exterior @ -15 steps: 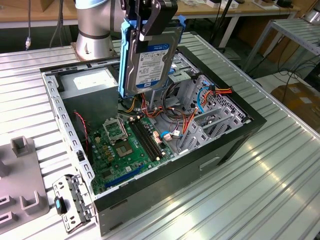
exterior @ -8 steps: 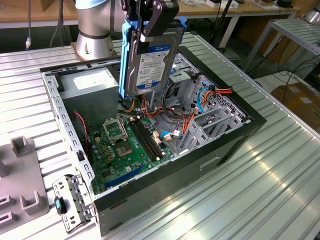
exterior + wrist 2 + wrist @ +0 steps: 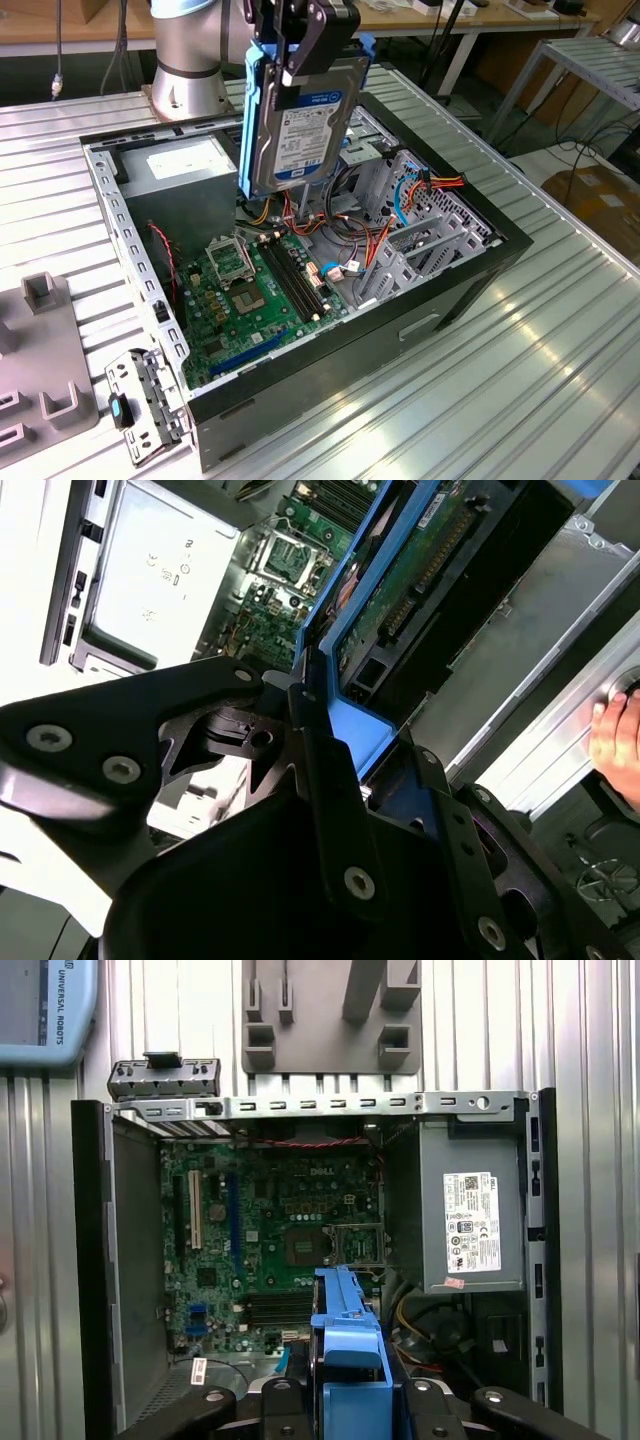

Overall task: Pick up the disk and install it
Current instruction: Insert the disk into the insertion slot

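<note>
The exterior view looks obliquely down at the computer case; both wrist views peer inside from above, sharing the motherboard.

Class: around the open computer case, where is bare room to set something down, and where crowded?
Free: table on the exterior view's right of the case. Crowded: cables inside it, under the disk in the pincer; fixture and bracket on the exterior view's left.

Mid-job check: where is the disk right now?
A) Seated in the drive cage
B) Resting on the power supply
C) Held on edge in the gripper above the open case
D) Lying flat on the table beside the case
C: in the exterior view the gripper is clamped on the disk, which hangs on edge above the open computer case, not set down anywhere.
</note>
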{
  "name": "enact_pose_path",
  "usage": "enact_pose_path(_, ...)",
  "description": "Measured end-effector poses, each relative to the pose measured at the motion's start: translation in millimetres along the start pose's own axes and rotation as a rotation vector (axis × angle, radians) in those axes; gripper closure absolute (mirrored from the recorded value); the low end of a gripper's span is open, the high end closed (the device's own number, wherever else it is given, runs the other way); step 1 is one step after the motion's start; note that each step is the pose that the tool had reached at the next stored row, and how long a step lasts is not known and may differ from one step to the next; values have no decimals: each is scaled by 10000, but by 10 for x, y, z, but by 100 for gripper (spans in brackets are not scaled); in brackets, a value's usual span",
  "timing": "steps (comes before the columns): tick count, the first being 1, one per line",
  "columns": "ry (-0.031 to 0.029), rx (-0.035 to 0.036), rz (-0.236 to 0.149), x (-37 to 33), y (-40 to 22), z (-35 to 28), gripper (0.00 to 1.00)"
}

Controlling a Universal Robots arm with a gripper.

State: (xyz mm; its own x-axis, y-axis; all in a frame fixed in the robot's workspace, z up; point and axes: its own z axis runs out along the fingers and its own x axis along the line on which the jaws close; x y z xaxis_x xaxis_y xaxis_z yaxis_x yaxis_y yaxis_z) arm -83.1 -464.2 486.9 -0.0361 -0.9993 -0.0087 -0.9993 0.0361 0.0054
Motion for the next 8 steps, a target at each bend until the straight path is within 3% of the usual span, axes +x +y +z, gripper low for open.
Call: enact_pose_path(8, 0, 0, 0, 25, -1, 0, 63)
